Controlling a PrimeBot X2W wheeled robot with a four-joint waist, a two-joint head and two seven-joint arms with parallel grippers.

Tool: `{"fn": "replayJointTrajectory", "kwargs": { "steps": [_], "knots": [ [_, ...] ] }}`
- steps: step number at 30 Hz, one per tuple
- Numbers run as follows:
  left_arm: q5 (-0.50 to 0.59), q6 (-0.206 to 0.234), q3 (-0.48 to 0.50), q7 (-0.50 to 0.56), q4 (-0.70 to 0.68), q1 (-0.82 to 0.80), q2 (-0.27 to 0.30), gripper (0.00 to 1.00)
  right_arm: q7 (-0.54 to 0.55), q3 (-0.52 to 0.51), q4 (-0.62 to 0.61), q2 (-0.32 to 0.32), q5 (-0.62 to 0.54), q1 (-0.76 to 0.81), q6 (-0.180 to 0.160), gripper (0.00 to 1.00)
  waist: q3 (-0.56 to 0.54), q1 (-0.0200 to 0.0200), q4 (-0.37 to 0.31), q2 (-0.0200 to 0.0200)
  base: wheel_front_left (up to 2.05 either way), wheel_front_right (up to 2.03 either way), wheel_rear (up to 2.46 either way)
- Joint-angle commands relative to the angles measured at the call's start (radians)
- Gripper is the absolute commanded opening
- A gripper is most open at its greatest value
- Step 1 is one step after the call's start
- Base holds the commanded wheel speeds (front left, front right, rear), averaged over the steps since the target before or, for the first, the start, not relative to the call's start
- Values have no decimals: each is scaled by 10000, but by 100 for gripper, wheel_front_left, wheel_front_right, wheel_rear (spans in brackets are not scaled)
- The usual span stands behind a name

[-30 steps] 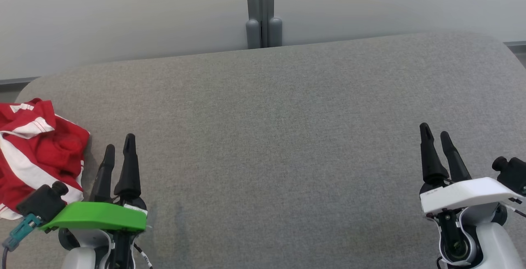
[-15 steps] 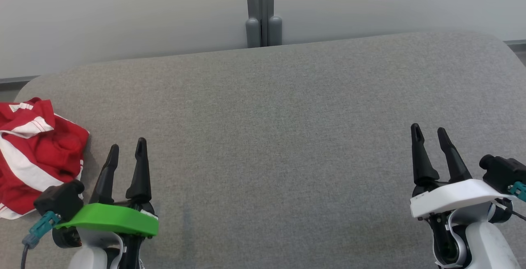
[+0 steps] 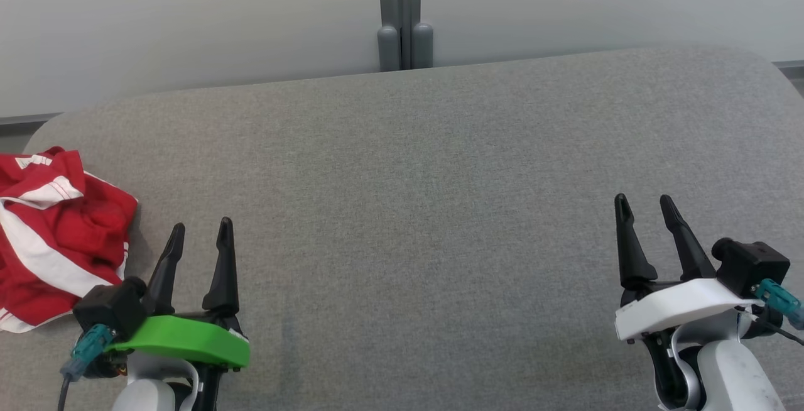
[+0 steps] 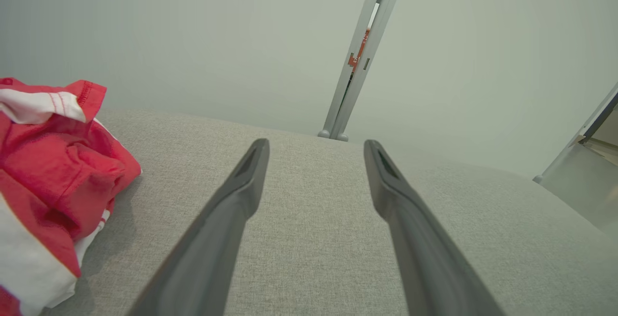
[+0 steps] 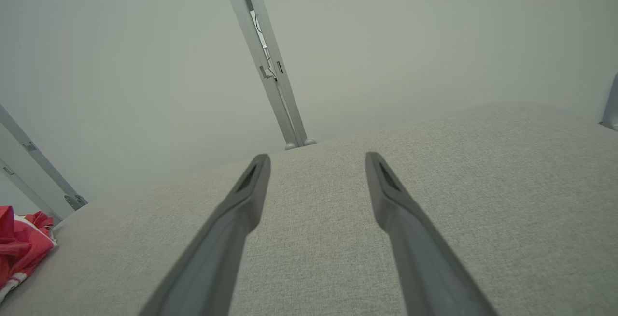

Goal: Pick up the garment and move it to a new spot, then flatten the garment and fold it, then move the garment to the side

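— Upholstery takes up most of the scene: a broad grey woven-fabric cushioned surface (image 3: 402, 178) with rounded far corners, and behind it a pale wall with a grey metal post (image 3: 405, 15). Where is the task's thing?

— The crumpled red garment with white stripes (image 3: 53, 235) lies bunched at the surface's left edge, partly cut off in the head view. The left wrist view has it (image 4: 53, 171) near that arm's own finger, apart from it.

— And the 2 grippers?

— The green-capped left gripper (image 3: 202, 224) sits near the garment, to its right, not touching. The white-capped right gripper (image 3: 644, 198) is well apart from it, at the far right. Both pincers stand with fingers spread and nothing between them. Each wrist view shows bare fabric in the gap.

— So which step is this?

— Step 1, I judge, with the pick-up not yet begun. The garment lies untouched, unflattened and unfolded.

— What does the next move call for?

— Probably the left arm swinging left so its dark fingers (image 4: 231, 219) straddle a raised fold, then closing on cloth rather than upholstery. Soft fabric sags, so a pinch on 1 bunched ridge may lift only a layer. The open middle of the surface looks a sensible new spot, where the right gripper could join in for flattening.
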Motion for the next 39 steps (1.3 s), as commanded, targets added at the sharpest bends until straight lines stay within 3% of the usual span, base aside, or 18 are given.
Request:
{"fn": "replayJointTrajectory", "kwargs": {
  "steps": [1, 19, 39],
  "knots": [
    [300, 13, -15, -99, -24, -194, 44, 100, -108, 29, -31, -6, -292, -182, 2, 100, 4, 0, 4, 0, 0, 0, 0],
    [1623, 7, -54, -485, 711, -295, -16, 100, -365, 133, 136, 57, -1604, -149, 3, 100, 47, 0, 20, 0, 0, 0, 0],
    [2648, 0, 129, -871, 1260, -438, -146, 100, -663, 50, 272, 134, -2311, -134, 4, 100, 201, 0, 36, 0, 0, 0, 0]
  ]
}}
